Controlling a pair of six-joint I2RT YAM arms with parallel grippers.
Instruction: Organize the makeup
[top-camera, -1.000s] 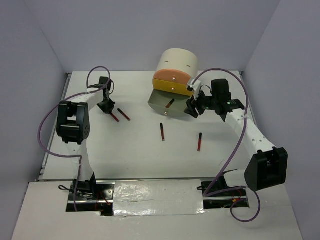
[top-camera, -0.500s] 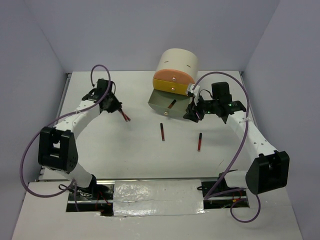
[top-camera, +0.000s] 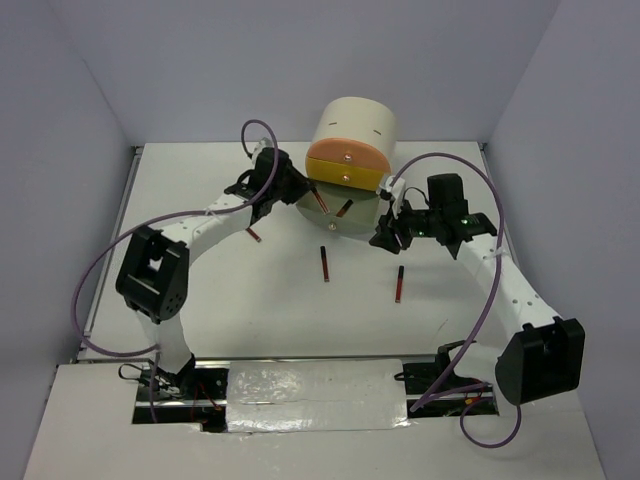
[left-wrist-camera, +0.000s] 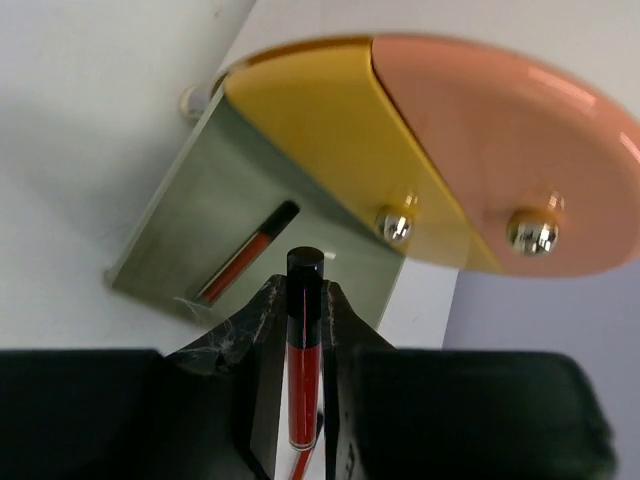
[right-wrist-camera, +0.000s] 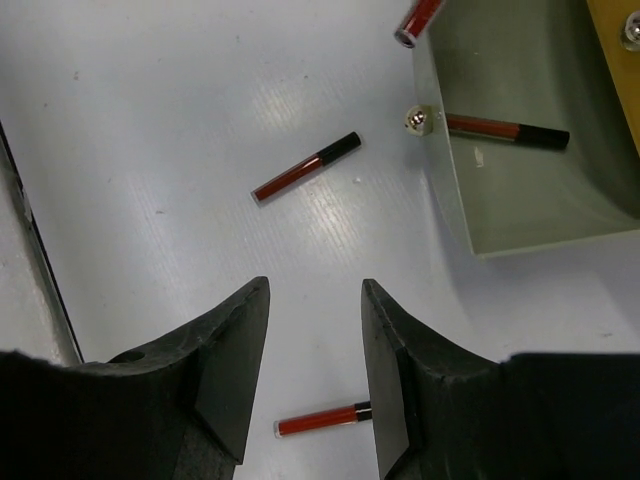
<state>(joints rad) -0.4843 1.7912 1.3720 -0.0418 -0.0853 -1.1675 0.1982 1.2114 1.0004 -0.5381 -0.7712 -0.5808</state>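
Note:
My left gripper (top-camera: 292, 189) is shut on a dark-red makeup stick with a black cap (left-wrist-camera: 303, 345). It holds the stick over the left edge of the open grey drawer (left-wrist-camera: 190, 240). The held stick (top-camera: 318, 200) shows above that drawer (top-camera: 358, 222). Another stick (top-camera: 342, 209) lies inside the drawer (right-wrist-camera: 520, 200), also seen as stick (right-wrist-camera: 505, 130). Three sticks lie on the table: left (top-camera: 254, 236), middle (top-camera: 325, 264), right (top-camera: 400, 284). My right gripper (top-camera: 386, 234) is open beside the drawer's right corner. The right gripper (right-wrist-camera: 315, 290) hovers over the table with a stick (right-wrist-camera: 320, 420) below its fingers.
The cream cylinder (top-camera: 355, 125) stands at the back with a closed peach drawer (top-camera: 345, 158) and a yellow drawer (top-camera: 352, 178) above the grey one. Grey walls close in the table on three sides. Both arms' cables loop above the table.
My left arm swung right from the table's left side to the drawer, carrying one stick and leaving one behind. The right gripper narrowed a little and drew back from the drawer.

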